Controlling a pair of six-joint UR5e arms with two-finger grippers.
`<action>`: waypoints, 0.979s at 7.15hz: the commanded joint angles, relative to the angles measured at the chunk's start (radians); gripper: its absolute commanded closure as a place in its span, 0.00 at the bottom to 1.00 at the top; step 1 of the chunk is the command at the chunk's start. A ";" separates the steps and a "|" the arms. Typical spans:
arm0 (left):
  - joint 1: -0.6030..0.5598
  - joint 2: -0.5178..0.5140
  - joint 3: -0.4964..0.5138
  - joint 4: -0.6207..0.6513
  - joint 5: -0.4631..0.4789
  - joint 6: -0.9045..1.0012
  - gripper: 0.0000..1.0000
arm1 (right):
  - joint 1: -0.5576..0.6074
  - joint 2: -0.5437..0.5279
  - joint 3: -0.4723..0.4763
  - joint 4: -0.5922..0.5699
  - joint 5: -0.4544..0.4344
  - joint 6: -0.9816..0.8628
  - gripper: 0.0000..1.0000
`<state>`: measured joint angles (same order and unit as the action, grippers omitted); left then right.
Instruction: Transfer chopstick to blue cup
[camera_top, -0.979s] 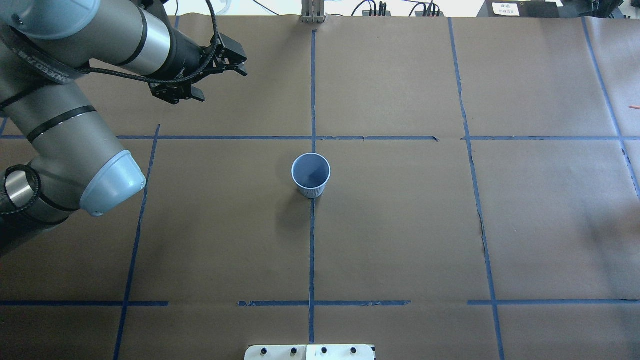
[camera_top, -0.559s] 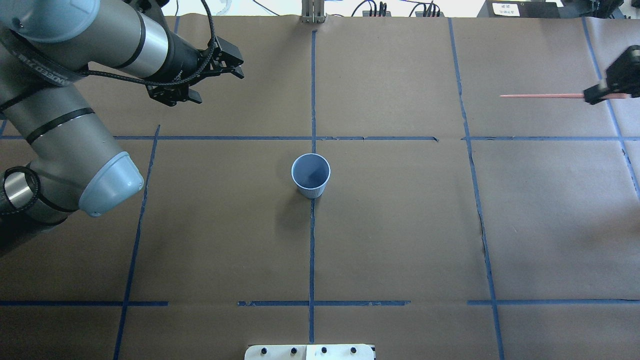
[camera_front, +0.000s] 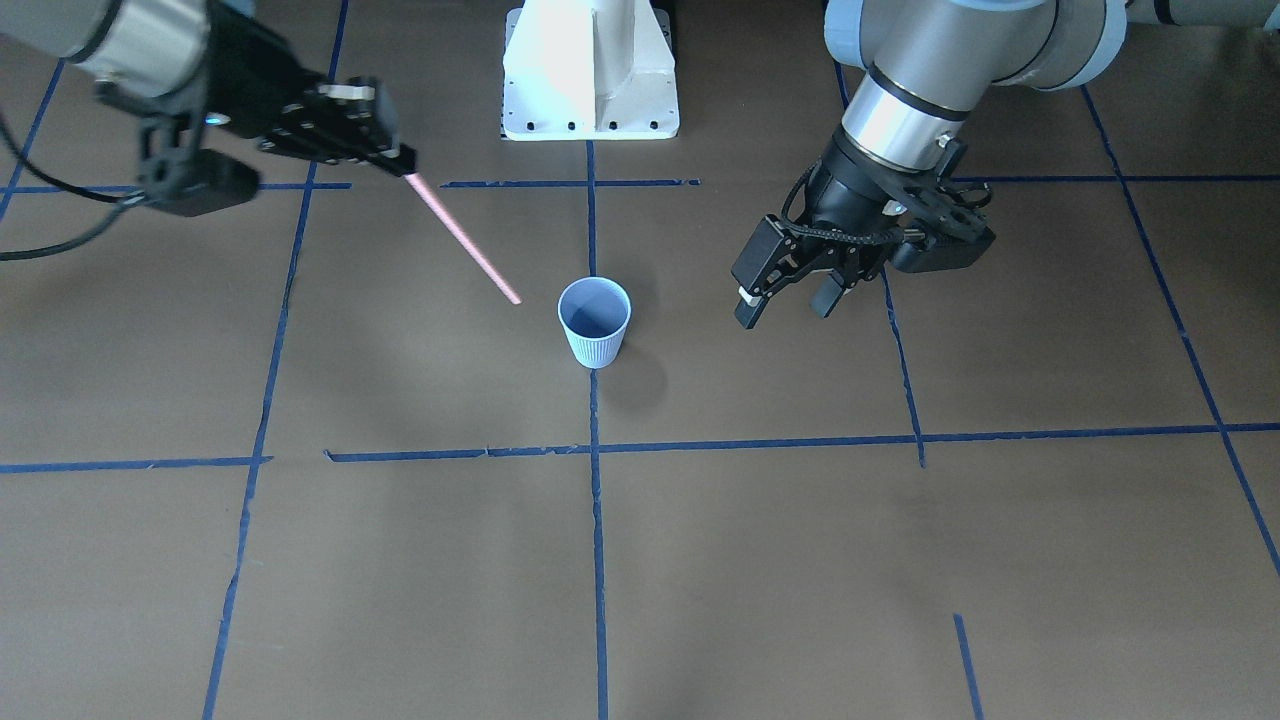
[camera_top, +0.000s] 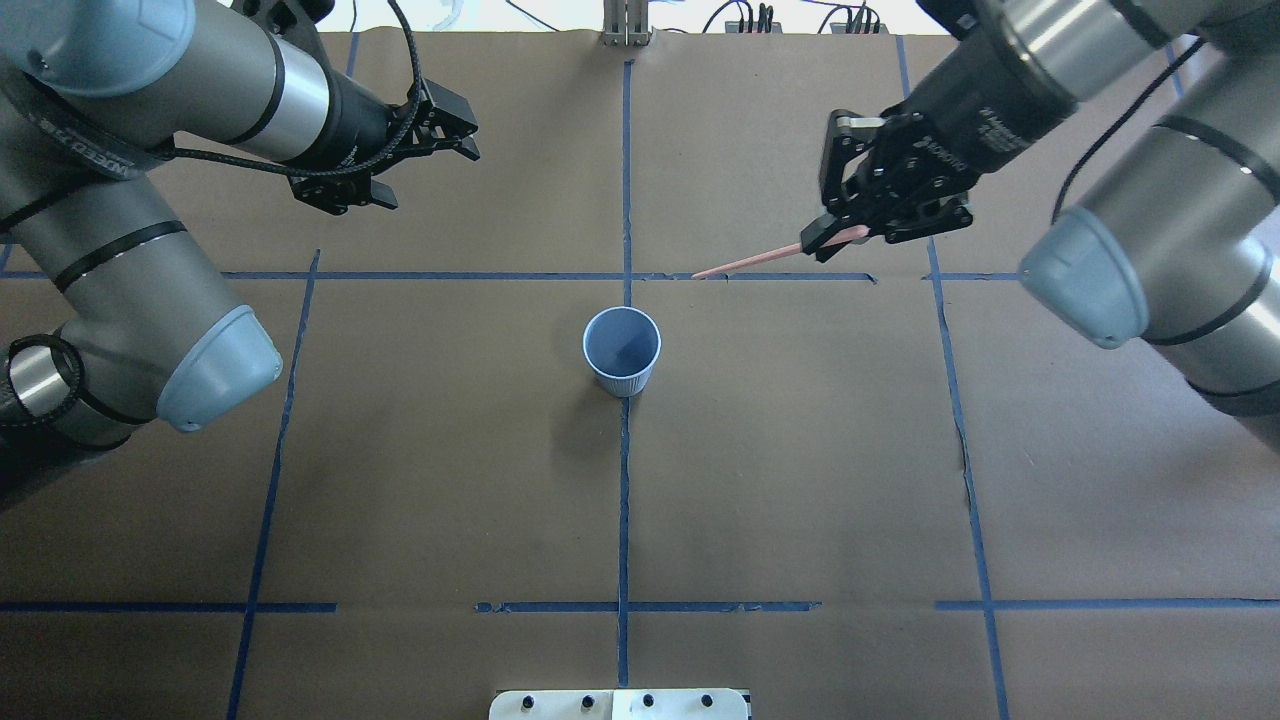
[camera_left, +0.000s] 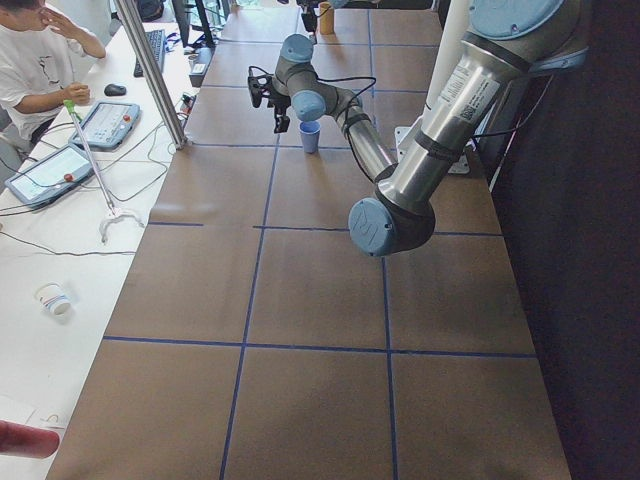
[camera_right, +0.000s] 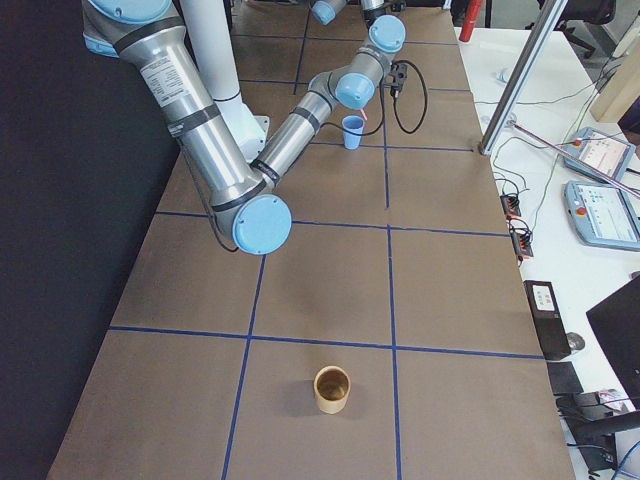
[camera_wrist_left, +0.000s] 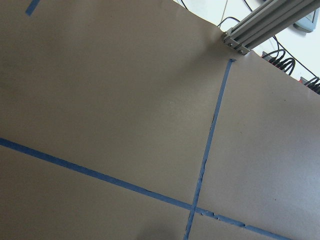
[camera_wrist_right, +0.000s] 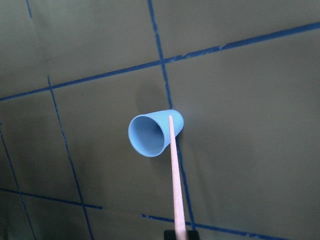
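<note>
The blue cup (camera_top: 621, 350) stands upright at the table's centre on a blue tape line, and also shows in the front view (camera_front: 595, 320) and the right wrist view (camera_wrist_right: 150, 134). My right gripper (camera_top: 838, 234) is shut on one end of the salmon-pink chopstick (camera_top: 755, 261). The stick slants down toward the cup, and its free tip is in the air just short of the rim (camera_front: 462, 238). In the right wrist view the stick's tip shows over the cup's outer side, near its base. My left gripper (camera_front: 785, 308) is open and empty, raised on the cup's other side.
The table is covered in brown paper with blue tape lines. The white robot base (camera_front: 590, 70) is at the near edge. A brown cup (camera_right: 332, 388) stands at the table's right end. An aluminium post (camera_top: 627, 25) is at the far edge. An operator (camera_left: 40, 60) sits beside the table.
My right arm has come in from the right edge with the chopstick and moved left toward the cup, with the stick now slanted. My left gripper has drifted slightly left.
</note>
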<state>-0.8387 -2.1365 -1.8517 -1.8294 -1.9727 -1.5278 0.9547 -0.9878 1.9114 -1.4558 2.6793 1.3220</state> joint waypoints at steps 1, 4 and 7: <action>-0.002 0.015 0.000 -0.024 0.000 -0.002 0.00 | -0.071 0.052 -0.028 0.000 -0.006 0.025 1.00; 0.000 0.015 0.000 -0.025 0.000 -0.005 0.00 | -0.106 0.060 -0.150 0.098 -0.073 0.025 1.00; 0.000 0.013 0.000 -0.027 0.000 -0.006 0.00 | -0.161 0.100 -0.245 0.141 -0.143 0.023 0.98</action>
<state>-0.8383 -2.1229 -1.8515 -1.8556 -1.9727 -1.5335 0.8134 -0.8966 1.6862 -1.3226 2.5598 1.3468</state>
